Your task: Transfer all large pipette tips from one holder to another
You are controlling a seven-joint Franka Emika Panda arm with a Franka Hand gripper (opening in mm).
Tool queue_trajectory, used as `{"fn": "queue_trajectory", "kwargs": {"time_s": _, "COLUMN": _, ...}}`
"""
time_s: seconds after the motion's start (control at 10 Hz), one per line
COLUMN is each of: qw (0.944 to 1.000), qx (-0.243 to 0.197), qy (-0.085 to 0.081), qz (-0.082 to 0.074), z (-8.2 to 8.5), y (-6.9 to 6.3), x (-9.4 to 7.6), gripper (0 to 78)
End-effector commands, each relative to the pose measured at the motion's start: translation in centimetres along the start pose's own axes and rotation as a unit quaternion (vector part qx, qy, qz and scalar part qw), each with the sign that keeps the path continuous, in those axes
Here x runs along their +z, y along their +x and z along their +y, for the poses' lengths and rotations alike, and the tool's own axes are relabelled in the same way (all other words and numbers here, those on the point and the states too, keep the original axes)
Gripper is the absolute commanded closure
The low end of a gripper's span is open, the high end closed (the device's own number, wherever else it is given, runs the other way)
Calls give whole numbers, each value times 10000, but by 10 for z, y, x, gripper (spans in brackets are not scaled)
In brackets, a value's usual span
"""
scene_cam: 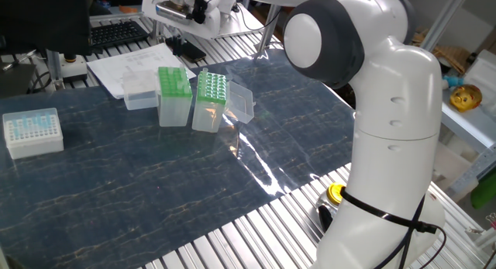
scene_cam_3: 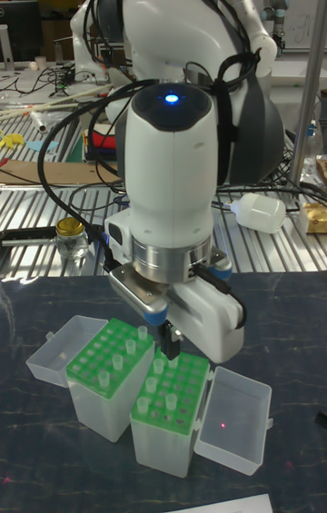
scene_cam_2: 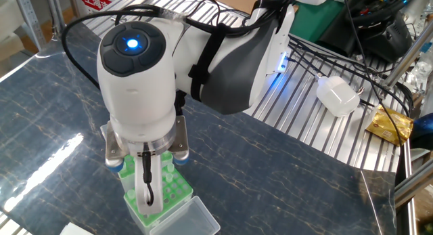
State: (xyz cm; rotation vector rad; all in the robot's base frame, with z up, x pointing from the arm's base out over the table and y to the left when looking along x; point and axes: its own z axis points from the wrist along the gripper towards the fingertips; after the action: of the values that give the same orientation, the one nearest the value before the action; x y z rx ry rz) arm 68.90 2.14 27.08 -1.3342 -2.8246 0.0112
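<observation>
Hiding behind the wrist, gripper [scene_cam_3: 170,342] fingertips unclear, green racks [scene_cam_3: 173,393] part-covered.

Two green racks [scene_cam: 174,83] [scene_cam: 211,88] stand side by side near the counter's [scene_cam: 155,176] far edge, their hinged clear lids [scene_cam: 242,104] [scene_cam: 140,100] lying open outward and widening the obstruction. The arm's wrist [scene_cam_3: 173,204] hangs directly above the racks, blocking access from overhead. A white tip box [scene_cam: 32,132] occupies the left edge. The middle and near edge of the counter lie open, bounded at the right by the robot's base column [scene_cam: 391,145].
</observation>
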Motion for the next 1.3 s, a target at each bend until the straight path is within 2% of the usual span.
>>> {"fn": "queue_trajectory", "kwargs": {"time_s": 0.1, "qw": 9958, "qx": 895, "qy": -101, "qz": -170, "z": 11, "y": 7, "x": 10, "gripper": 764}}
{"fn": "queue_trajectory", "kwargs": {"time_s": 0.5, "qw": 9934, "qx": 1134, "qy": -129, "qz": -148, "z": 12, "y": 7, "x": 13, "gripper": 764}}
{"fn": "queue_trajectory", "kwargs": {"time_s": 1.3, "qw": 9888, "qx": 1432, "qy": -306, "qz": -277, "z": 17, "y": 6, "x": 31, "gripper": 764}}
